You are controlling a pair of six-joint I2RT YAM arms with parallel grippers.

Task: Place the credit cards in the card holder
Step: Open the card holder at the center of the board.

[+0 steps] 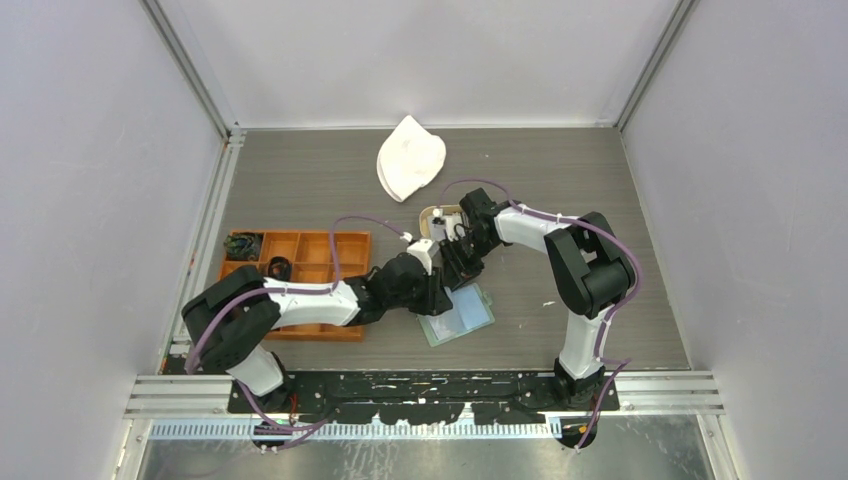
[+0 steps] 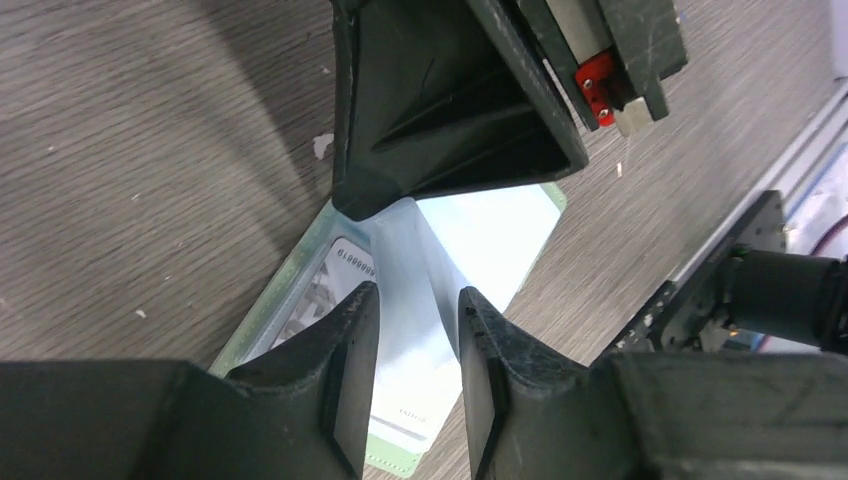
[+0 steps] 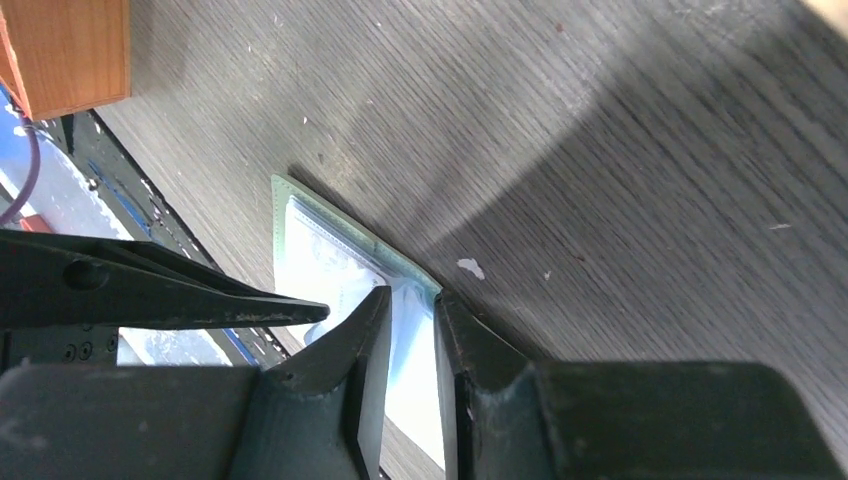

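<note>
Both arms crowd the open sage-green bifold card holder, flat on the grey wood-grain table. L gripper: jaws slightly apart, straddling a clear pocket beside a pale numbered credit card. R gripper: jaws nearly together over a pale sheet, can't tell if pinched. Best bet: L pins holder, R slides flat & slow. Grippers are close, so collision risk. Orange compartmented tray and white crumpled cloth lie well apart.

The card holder is partly hidden, the wooden tray too. The left pincer grips nothing. Whether the right pincer grips anything cannot be told.
</note>
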